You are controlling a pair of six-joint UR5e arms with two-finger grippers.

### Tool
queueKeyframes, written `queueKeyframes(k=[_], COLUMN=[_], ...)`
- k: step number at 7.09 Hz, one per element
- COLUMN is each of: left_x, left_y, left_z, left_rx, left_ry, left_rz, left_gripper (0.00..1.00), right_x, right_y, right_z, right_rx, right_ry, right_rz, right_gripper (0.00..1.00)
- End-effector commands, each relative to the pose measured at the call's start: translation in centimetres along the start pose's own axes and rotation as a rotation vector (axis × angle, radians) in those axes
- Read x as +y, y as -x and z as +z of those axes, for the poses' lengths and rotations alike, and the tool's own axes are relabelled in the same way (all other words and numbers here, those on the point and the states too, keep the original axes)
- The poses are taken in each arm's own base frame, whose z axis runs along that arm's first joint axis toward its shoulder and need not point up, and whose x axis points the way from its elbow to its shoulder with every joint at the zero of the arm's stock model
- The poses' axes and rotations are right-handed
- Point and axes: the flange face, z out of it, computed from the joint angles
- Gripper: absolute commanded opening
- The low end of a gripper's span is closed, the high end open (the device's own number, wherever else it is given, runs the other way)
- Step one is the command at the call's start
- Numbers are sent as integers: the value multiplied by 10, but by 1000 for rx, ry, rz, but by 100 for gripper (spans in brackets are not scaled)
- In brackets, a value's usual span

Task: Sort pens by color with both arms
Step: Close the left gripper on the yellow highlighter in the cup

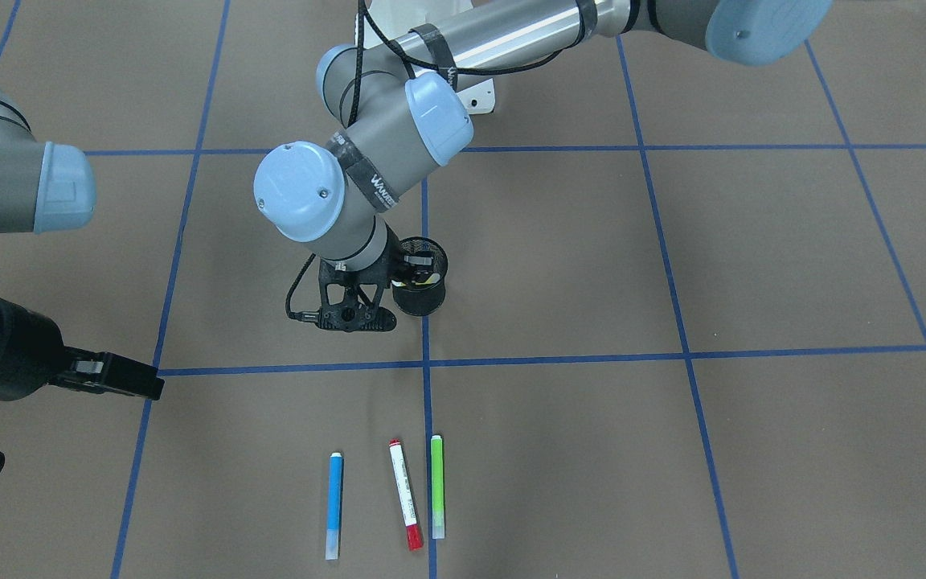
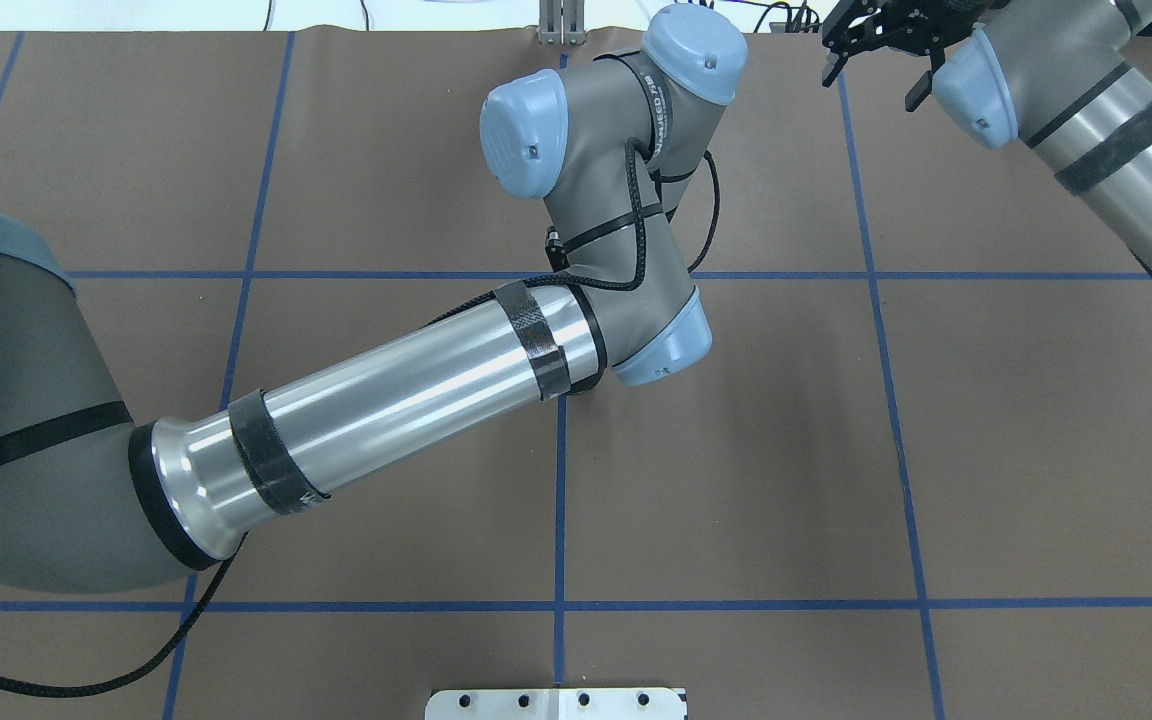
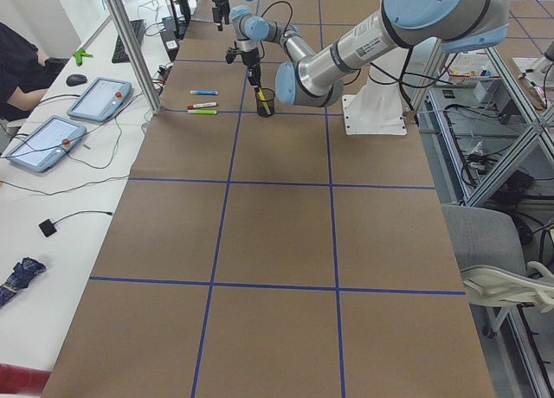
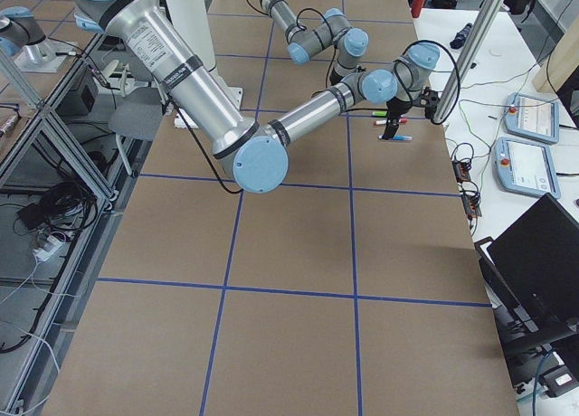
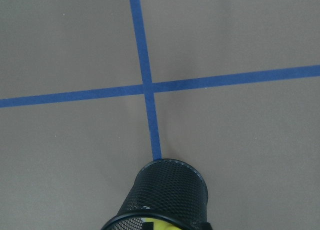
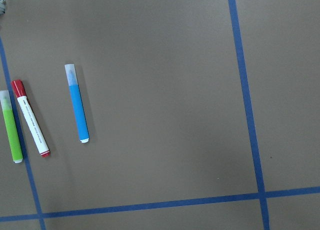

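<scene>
Three pens lie side by side near the table's operator-side edge: blue [image 1: 334, 503], white with red cap and end [image 1: 404, 492], and green [image 1: 437, 485]. The right wrist view shows the same blue [image 6: 78, 104], red-capped [image 6: 31, 119] and green [image 6: 12, 127] pens below. The yellow pen [image 5: 160, 224] stands inside the black mesh cup [image 1: 419, 304]. My left gripper [image 1: 417, 264] reaches down into the cup's mouth at the yellow pen, and its fingers are hidden there. My right gripper [image 2: 871, 75] hovers above the table near the blue pen, open and holding nothing.
Blue tape lines divide the brown table into squares. The white pedestal base [image 2: 556, 702] sits at the robot's edge. A side bench beyond the pens holds tablets [image 3: 99, 99], and a person's sleeve [image 3: 17, 65] shows there.
</scene>
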Motion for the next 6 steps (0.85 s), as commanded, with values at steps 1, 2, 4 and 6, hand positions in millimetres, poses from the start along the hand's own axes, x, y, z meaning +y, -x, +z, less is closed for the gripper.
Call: queueKeyframes(k=[1, 2, 4, 6], left_x=[4, 5, 6, 14], left_y=[-3, -4, -5, -3], left_z=[3, 3, -3, -33], left_rx=[0, 1, 0, 37], left_ry=[3, 3, -14, -53], left_rz=[-2, -4, -9, 7], left_gripper=[38, 29, 0, 0], right_x=[2, 2, 2, 2], right_y=[-5, -6, -6, -2], right_z=[1, 2, 2, -1], right_rx=[2, 3, 2, -2], right_ry=[-2, -1, 0, -2], right_rz=[-1, -1, -6, -11], right_gripper=[100, 100, 100, 100])
